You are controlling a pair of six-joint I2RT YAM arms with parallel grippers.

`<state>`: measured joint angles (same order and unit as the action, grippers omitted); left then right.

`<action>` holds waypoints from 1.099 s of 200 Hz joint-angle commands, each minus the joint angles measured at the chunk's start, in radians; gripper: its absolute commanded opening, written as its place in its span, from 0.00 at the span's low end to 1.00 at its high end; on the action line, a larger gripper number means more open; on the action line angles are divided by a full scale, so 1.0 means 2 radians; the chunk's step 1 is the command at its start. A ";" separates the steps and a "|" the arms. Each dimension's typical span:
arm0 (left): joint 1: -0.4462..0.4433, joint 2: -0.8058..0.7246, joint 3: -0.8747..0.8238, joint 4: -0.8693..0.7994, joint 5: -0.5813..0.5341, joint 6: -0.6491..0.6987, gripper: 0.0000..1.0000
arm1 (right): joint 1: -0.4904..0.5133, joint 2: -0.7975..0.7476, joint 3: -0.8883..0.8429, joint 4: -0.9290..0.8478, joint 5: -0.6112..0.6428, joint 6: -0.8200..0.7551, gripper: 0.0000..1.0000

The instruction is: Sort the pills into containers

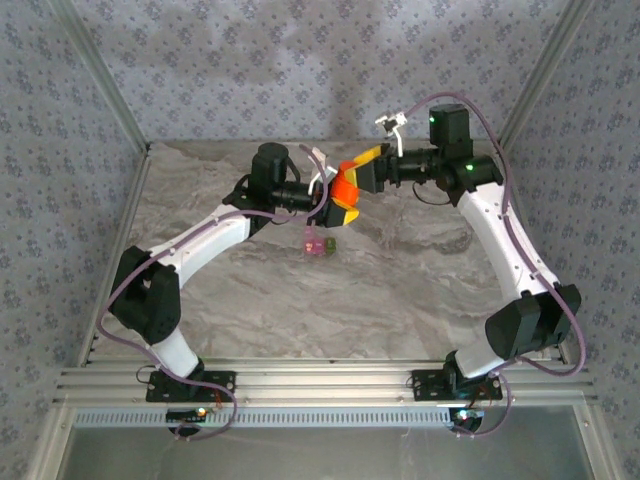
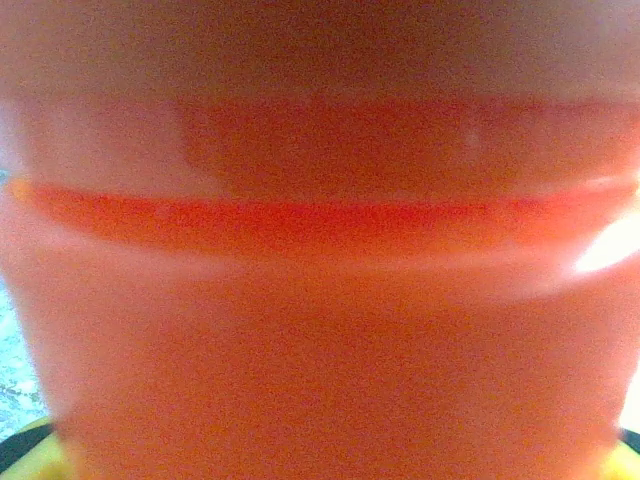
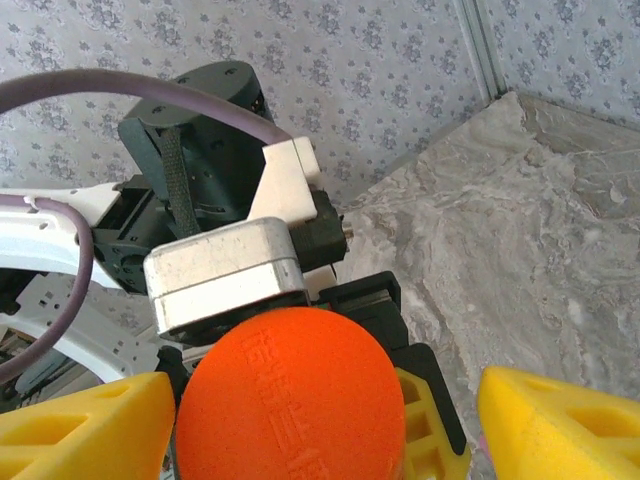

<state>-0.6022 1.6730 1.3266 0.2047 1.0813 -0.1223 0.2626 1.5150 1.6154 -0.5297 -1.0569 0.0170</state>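
Right wrist view: right fingers [image 3: 560, 425] stand spread either side of the orange cap [image 3: 290, 400]. Left fingers [image 3: 430, 420] grasp the bottle [image 2: 320, 330].

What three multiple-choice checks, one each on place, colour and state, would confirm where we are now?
1. Where is the orange bottle? A on the table; B in the left gripper; C on the rail.
2. Colours of the containers? A pink and green; B blue and white; C both orange.
3. Jaws of the right gripper at the orange cap? A shut on it; B open, one each side; C shut, well away.
Answers: B, the left wrist view sits against it; A, the top view shows both tints; B, a gap shows beside the cap.
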 commanded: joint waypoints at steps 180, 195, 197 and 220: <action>-0.037 0.000 -0.059 0.166 -0.229 -0.033 0.00 | 0.086 -0.019 -0.124 0.147 0.266 0.147 0.47; -0.037 0.000 -0.063 0.172 -0.236 -0.035 0.00 | 0.083 -0.019 -0.122 0.145 0.263 0.144 0.49; -0.037 0.001 -0.063 0.173 -0.236 -0.035 0.00 | 0.082 -0.019 -0.121 0.144 0.263 0.144 0.50; -0.035 0.001 -0.063 0.168 -0.241 -0.035 0.00 | 0.068 -0.028 -0.119 0.137 0.250 0.138 0.71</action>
<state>-0.6373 1.6859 1.1843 0.4088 0.6117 -0.2070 0.3954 1.4471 1.3880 -0.2153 -0.5365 0.2928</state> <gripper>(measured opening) 0.522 0.585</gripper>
